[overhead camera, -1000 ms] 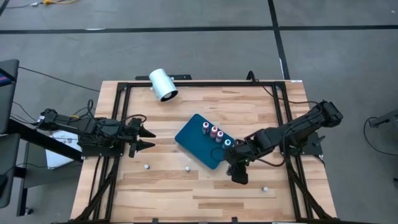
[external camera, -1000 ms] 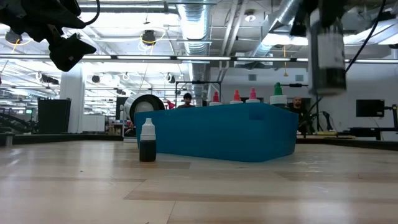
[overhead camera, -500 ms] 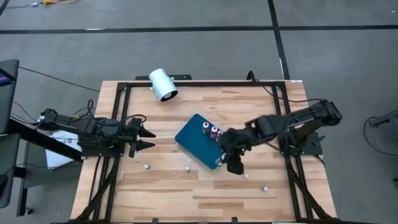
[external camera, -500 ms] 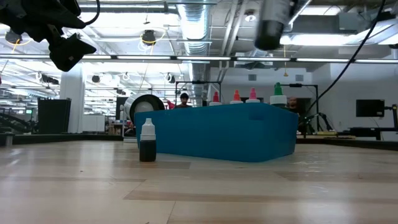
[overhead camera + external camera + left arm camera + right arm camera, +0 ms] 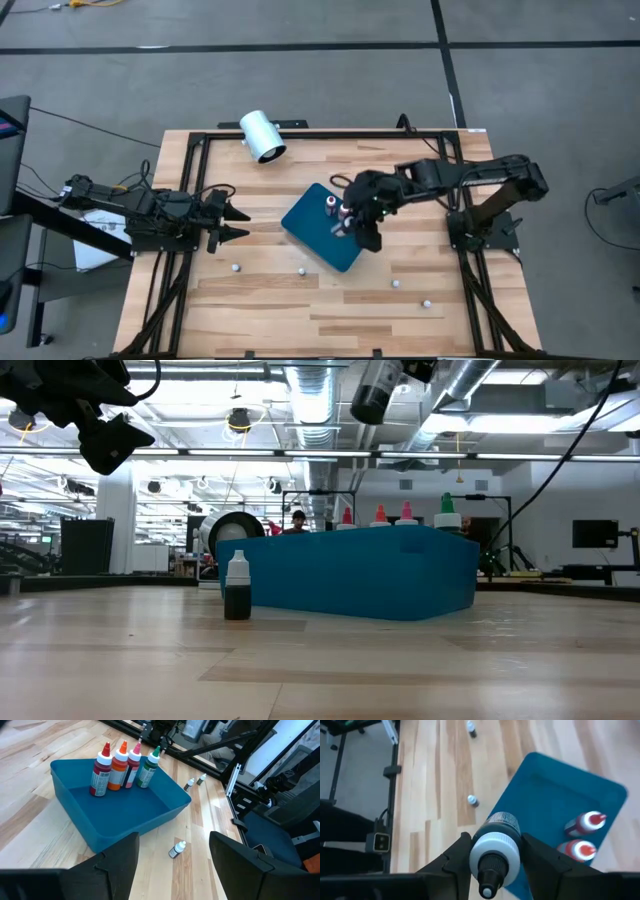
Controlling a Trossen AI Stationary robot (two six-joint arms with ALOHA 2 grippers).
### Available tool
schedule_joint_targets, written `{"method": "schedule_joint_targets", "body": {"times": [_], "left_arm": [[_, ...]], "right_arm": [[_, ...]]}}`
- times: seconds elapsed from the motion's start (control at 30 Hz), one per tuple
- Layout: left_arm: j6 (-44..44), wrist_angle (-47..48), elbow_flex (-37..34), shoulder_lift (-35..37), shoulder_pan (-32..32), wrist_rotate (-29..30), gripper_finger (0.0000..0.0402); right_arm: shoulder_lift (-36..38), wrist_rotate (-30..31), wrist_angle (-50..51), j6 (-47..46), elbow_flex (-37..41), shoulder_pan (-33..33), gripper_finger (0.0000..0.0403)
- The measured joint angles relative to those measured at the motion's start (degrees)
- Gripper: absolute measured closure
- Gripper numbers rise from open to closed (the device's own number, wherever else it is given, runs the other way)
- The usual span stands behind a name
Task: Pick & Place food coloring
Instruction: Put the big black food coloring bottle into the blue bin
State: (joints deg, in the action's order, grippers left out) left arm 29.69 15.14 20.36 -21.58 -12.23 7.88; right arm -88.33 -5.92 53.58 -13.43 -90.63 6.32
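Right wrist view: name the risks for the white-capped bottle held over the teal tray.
1. The right gripper holds the dark white-capped bottle between its fingers well above the teal rectangular tray; released from there, it may bounce or topple.
2. Falling, it could knock over the red-capped bottles standing close together in the tray.

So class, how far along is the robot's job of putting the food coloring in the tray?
Done: four bottles stand in the teal tray. In hand: the right gripper holds a dark bottle above the tray, not yet released. Left: four loose bottles sit on the table outside the tray. The left gripper waits open at the table's left side.
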Motion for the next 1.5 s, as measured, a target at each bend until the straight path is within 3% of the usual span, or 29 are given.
{"method": "schedule_joint_targets", "body": {"times": [0.5, 1.13, 1.3, 1.5], "left_arm": [[-0.68, -0.01, 0.00, -0.01, 0.00, 0.09, 0.0168], [-0.72, 0.00, 0.00, -0.02, 0.00, 0.09, 0.0168], [-0.69, -0.03, 0.00, -0.06, -0.01, 0.10, 0.0168], [-0.59, 0.19, 0.00, -0.26, -0.02, 0.50, 0.0168]], "right_arm": [[0.00, -0.01, -8.07, 3.41, -0.66, -7.15, 0.0260], [-0.25, 3.22, -11.33, 3.46, -0.66, -9.17, 0.0257], [-2.83, 3.16, -13.14, 3.43, -0.67, -10.72, 0.0264], [-9.23, 3.23, -12.19, 4.66, -3.33, -11.66, 0.0243]]}}
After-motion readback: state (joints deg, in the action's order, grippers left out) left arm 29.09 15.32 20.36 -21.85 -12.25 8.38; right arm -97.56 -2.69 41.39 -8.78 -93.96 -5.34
